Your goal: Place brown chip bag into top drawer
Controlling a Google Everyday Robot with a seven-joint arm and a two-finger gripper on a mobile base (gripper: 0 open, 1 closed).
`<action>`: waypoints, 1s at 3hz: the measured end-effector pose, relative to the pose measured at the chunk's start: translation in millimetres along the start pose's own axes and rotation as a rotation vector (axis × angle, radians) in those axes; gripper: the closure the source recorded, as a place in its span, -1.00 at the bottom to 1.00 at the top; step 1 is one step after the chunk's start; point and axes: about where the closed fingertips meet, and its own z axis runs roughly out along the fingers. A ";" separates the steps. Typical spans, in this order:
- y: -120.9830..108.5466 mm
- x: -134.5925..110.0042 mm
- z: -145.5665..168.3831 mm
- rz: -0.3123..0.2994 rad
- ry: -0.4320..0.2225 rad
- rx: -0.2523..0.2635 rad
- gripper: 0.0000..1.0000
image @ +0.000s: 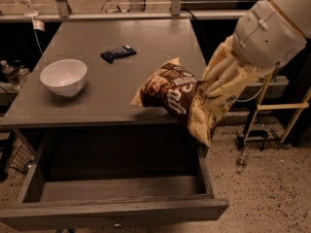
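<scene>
The brown chip bag (172,93), dark brown with white lettering and pale yellow ends, hangs in the air over the table's front right edge, tilted down to the right. My gripper (210,92) is shut on the bag's right part, its pale fingers (221,74) wrapped over the yellow end. The top drawer (116,212) is pulled open below the tabletop, with its flat front panel and small knob at the bottom of the view. Its inside is bare. The bag's lower end sits above the drawer's right rear corner.
A white bowl (63,76) stands on the grey table (107,106) at the left. A small dark blue bar (118,53) lies at mid table. Metal stands and a bottle (241,160) are on the speckled floor to the right.
</scene>
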 end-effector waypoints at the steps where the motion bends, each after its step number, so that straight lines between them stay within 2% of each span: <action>1: 1.5 -4.6 4.1 -0.020 -0.011 -0.009 1.00; 2: -0.1 -7.8 5.5 -0.038 -0.016 -0.016 1.00; 3: 16.7 -37.0 30.5 -0.148 -0.055 -0.131 1.00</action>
